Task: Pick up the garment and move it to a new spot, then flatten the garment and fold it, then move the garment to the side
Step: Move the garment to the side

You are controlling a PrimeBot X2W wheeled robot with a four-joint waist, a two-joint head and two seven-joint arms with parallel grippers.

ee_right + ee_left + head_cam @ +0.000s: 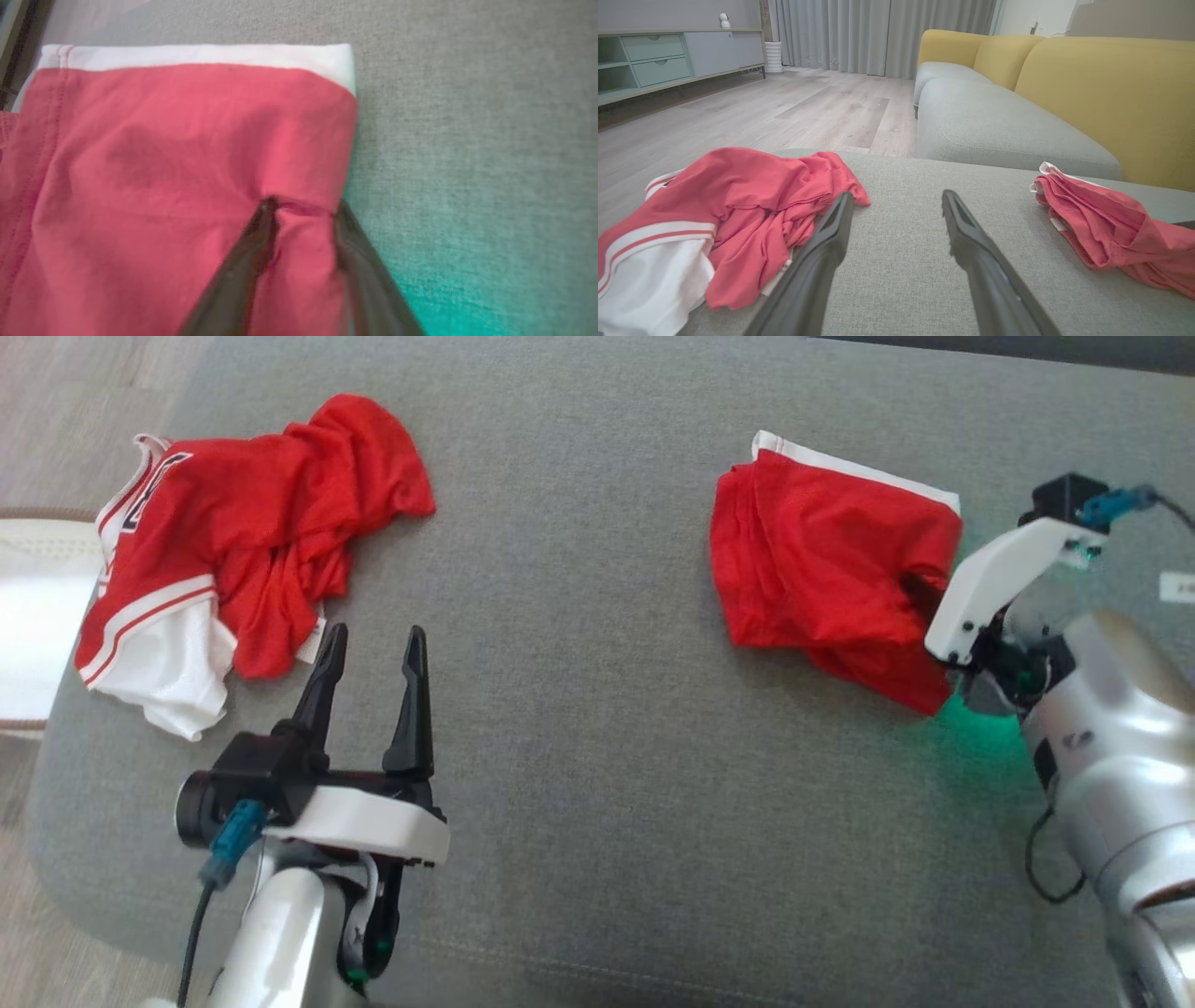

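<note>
Right hand [303,208]: fingers straddle a raised ridge at the edge of the folded red garment [163,149] and touch it; firmness of grip cannot be told. The garment lies on the grey cushion [579,728], right side. Left hand [375,637]: wide, empty, near a crumpled jersey [243,532]. Step judged: grasping the cloth. Next: secure the pinch, then lift without unfolding.

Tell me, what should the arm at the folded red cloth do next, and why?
Probably close the right jaws fully. They stand apart astride a raised ridge at the edge of the folded red garment, which lies on the grey cushion, so the cloth looks bunched between them but not yet pinched. Lifting now would likely let it slip out.
</note>
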